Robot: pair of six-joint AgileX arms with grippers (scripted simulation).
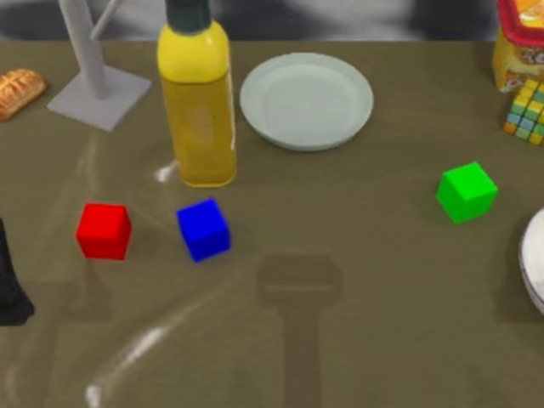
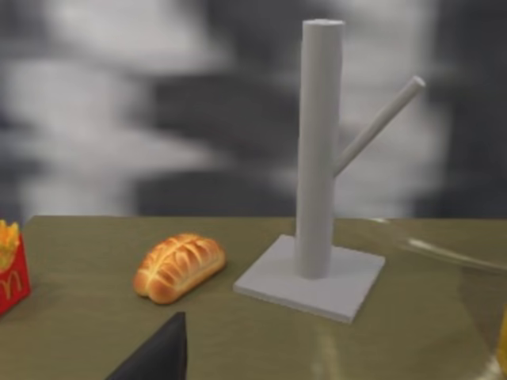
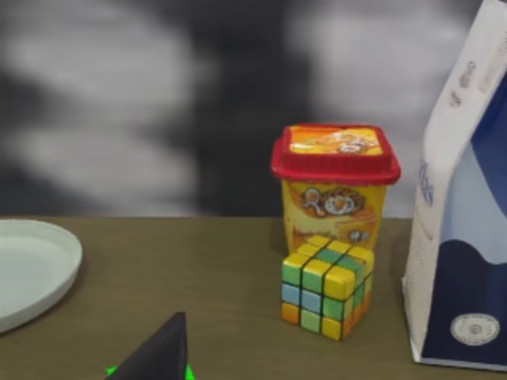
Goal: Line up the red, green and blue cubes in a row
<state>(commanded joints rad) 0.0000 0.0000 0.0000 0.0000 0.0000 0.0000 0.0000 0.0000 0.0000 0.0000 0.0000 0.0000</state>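
Observation:
The red cube (image 1: 104, 230) and the blue cube (image 1: 203, 229) sit close together at the table's left, in front of the oil bottle. Far to the right, the green cube (image 1: 467, 192) stands alone. My left gripper (image 1: 10, 289) is parked at the left edge, a little left of and nearer than the red cube, touching nothing. My right gripper (image 3: 158, 352) is out of the top view. In the right wrist view only a dark tip of it shows, with slivers of the green cube (image 3: 188, 370) just behind it.
A yellow oil bottle (image 1: 197, 102) stands behind the blue cube, and a pale plate (image 1: 306, 100) lies beside it. At the back left are a grey rack (image 1: 95, 85) and a bread roll (image 1: 17, 90). The puzzle cube (image 1: 529, 110), a snack tub (image 1: 520, 47) and a carton (image 3: 467, 222) crowd the back right. A white rounded object (image 1: 535, 263) is at the right edge.

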